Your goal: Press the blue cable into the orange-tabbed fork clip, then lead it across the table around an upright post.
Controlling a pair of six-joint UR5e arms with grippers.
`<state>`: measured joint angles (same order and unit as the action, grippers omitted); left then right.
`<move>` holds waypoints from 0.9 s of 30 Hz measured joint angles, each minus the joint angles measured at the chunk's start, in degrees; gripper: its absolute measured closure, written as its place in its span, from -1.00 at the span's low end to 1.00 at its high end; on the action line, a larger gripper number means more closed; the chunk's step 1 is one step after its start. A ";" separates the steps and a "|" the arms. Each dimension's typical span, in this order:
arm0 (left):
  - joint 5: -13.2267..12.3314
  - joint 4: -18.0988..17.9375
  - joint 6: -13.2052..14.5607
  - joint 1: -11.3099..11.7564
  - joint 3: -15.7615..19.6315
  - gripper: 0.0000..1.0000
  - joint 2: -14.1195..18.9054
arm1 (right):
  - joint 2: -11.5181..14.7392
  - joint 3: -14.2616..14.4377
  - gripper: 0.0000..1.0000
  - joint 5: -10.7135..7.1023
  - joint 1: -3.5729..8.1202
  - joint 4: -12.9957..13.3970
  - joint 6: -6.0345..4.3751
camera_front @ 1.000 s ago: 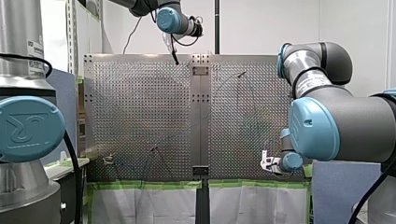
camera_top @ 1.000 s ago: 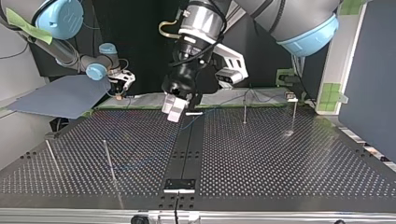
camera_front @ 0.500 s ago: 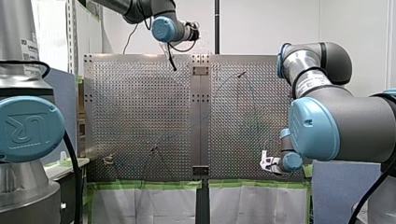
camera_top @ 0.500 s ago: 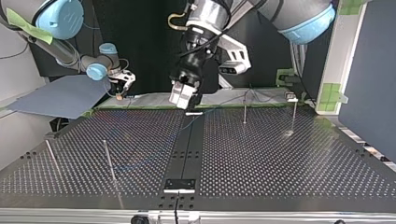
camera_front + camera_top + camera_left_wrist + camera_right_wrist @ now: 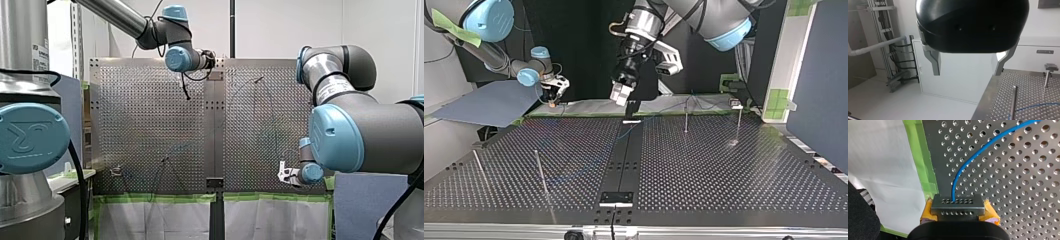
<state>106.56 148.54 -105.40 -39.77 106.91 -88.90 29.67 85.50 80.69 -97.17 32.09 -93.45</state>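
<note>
Over at the front view's left, my left arm [image 5: 125, 17] sweeps in high, wrist bent, raised clear of the silver perforated metal table [image 5: 150, 125]. My left gripper [image 5: 968, 65] has its metal fingers [image 5: 935, 62] spread wide, nothing between them. Moving right, the thin blue cable [image 5: 968, 161] lies across the table, and my right gripper [image 5: 958, 208], sitting low, pinches the metal block at the cable's end between yellow pads [image 5: 926, 213].

White wall [image 5: 285, 25], white cabinet [image 5: 955, 75], pale floor [image 5: 885, 105]
</note>
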 joint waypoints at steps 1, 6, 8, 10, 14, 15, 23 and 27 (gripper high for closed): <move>0.00 -0.41 -0.15 0.00 0.71 -1.00 0.00 | 0.00 0.00 1.00 0.00 -0.02 0.00 0.00; 0.00 -1.05 -0.55 0.02 3.48 -1.00 -0.05 | 0.00 -0.07 1.00 0.00 -0.12 0.00 0.00; 0.00 -1.11 -0.52 0.02 4.48 -1.00 -0.14 | 0.00 -0.10 1.00 0.00 -0.14 0.00 0.00; 0.00 -1.12 -0.45 0.02 5.47 -1.00 -0.53 | 0.00 -0.12 1.00 0.00 -0.17 0.00 0.00; 0.03 -1.13 -0.27 0.02 7.33 -1.00 -1.67 | 0.00 -0.15 1.00 0.00 -0.22 0.00 0.00; 0.05 -1.14 -0.24 0.02 7.75 -1.00 -1.72 | 0.00 -0.15 1.00 0.00 -0.22 0.00 0.00; 0.51 -1.13 -0.60 0.02 12.24 -1.00 -0.24 | -0.01 -0.16 1.00 0.00 -0.22 0.02 0.00; 0.53 -1.14 -0.64 -0.09 14.43 -1.00 -1.49 | -0.01 -0.17 1.00 0.00 -0.22 0.06 0.00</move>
<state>107.09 147.40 -106.04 -39.86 121.34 -90.39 29.67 85.33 80.69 -97.39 32.15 -93.45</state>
